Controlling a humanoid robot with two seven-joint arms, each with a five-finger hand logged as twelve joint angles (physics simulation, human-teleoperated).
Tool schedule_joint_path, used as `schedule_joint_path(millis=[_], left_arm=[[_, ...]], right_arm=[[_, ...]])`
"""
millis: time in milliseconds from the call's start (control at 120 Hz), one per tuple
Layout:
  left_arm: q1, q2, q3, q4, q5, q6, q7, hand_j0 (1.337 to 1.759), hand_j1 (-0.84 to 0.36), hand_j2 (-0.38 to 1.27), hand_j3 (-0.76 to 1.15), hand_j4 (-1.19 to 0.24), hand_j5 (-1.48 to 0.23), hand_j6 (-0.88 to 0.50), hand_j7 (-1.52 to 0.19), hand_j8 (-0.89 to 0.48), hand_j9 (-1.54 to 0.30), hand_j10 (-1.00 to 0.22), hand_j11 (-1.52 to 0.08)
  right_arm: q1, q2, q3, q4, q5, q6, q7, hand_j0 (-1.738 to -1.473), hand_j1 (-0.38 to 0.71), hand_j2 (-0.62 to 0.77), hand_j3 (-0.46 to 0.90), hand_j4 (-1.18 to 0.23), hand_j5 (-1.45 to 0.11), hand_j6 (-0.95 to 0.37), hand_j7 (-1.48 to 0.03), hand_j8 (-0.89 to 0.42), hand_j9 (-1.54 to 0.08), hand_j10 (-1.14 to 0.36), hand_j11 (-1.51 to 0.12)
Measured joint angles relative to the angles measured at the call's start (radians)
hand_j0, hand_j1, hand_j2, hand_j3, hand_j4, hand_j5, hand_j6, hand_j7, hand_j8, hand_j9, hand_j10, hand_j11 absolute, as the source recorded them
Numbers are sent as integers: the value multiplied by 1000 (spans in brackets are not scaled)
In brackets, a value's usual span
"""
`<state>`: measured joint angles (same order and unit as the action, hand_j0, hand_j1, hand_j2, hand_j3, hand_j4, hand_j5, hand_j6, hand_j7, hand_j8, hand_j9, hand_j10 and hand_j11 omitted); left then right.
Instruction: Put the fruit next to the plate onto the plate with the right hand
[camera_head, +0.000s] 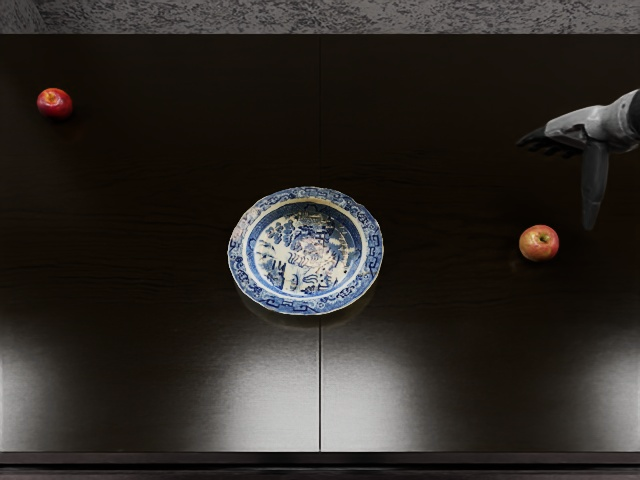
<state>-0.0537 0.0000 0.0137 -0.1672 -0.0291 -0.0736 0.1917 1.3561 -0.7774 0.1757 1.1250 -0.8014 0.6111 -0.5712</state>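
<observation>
A blue-and-white patterned plate (305, 250) lies at the middle of the dark table with nothing on it. A red-yellow apple (539, 242) sits on the table to the plate's right, well apart from it. My right hand (572, 150) comes in from the right edge, above and slightly right of that apple. Its fingers are spread, the thumb hanging down toward the apple, and it holds nothing. It does not touch the apple. The left arm is out of view.
A second, darker red apple (54, 102) rests at the far left near the table's back edge. A grey wall strip (320, 15) runs along the back. A seam (320, 380) splits the tabletop down the middle.
</observation>
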Motion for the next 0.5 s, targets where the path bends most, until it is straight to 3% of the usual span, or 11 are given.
schedule_joint_path(millis=[500], left_arm=[[0,0,0,0,0,0,0,1658,339,2,0,-9,-11,-9,-11,-9,-11,-9,-11]], right_arm=[[17,1,40,59,20,0,-36,-1658,-349,0,0,-4,-1,-6,0,-5,0,-3,0]])
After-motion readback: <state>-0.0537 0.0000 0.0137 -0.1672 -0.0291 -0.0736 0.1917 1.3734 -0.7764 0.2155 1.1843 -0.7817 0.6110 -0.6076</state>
